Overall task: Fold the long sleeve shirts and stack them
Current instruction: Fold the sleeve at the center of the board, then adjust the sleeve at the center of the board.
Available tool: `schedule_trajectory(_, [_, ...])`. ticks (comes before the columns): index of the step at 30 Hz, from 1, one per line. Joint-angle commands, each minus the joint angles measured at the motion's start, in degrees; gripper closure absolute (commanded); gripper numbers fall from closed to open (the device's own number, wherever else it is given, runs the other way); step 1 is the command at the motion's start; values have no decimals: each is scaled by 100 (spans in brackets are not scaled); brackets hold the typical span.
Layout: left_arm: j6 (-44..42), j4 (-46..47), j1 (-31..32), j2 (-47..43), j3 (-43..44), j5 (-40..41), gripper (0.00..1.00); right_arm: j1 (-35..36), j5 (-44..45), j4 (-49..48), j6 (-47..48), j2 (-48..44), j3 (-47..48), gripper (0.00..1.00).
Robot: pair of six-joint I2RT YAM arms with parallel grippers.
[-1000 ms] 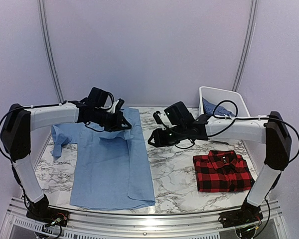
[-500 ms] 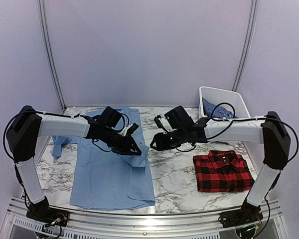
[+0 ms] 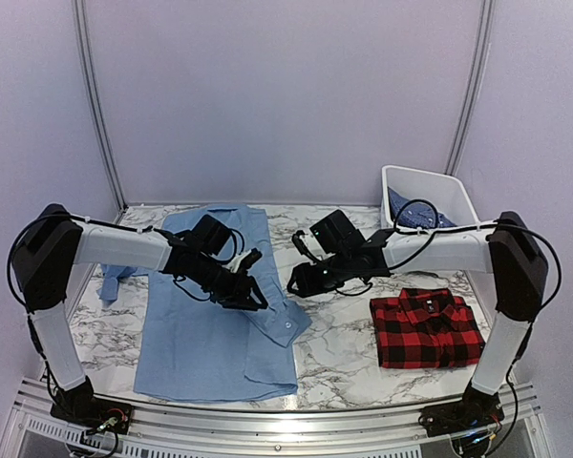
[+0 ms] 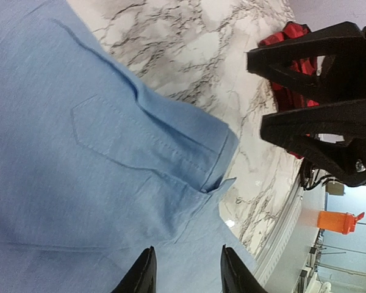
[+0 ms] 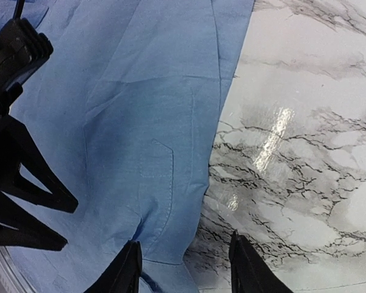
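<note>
The plain light blue shirt (image 3: 205, 329) lies spread on the left half of the table, one sleeve laid diagonally across it with its cuff (image 3: 286, 324) at the right edge. My left gripper (image 3: 253, 294) is open and empty just above that sleeve; the wrist view shows its fingers (image 4: 143, 274) apart over the cloth (image 4: 79, 152). My right gripper (image 3: 301, 281) is open and empty at the shirt's right edge (image 5: 171, 152), half over marble. The red-and-black plaid shirt (image 3: 427, 329) lies folded at the right. The darker blue patterned shirt (image 3: 411, 208) sits in the bin.
The white plastic bin (image 3: 437, 181) stands at the back right corner. Bare marble table (image 3: 334, 334) shows between the two shirts. The two grippers are close together near the table's middle. The blue shirt's other sleeve (image 3: 115, 272) bunches at the far left.
My left gripper carried the sleeve from the collar area down and right across the shirt and has let it go; the cuff now lies flat. My right gripper lowered slightly.
</note>
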State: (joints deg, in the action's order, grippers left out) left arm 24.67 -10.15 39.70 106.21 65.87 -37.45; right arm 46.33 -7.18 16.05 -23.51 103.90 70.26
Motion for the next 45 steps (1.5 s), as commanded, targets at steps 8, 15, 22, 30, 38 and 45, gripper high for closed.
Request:
schedule_trajectory(8, [765, 134, -92, -929, -731, 1632, 59, -32, -778, -313, 537, -235, -855, 39])
schedule_trajectory(15, [1001, 192, -260, -952, -795, 1916, 60, -28, -1220, -585, 404, -194, -1004, 49])
schedule_trajectory(22, [1081, 232, -295, -980, -857, 2038, 61, -27, -1675, -439, 199, -164, -962, 84])
schedule_trajectory(30, [1076, 300, -417, -1113, -976, 2116, 65, 147, -2284, 91, -228, -304, -792, 100])
schedule_trajectory(38, [1002, 364, -437, -1146, -1032, 1958, 65, 430, -2909, -252, -981, -410, -799, 100])
schedule_trajectory(45, [977, 373, -455, -1151, -973, 1905, 66, 759, -2814, -203, -1092, -272, -703, 100])
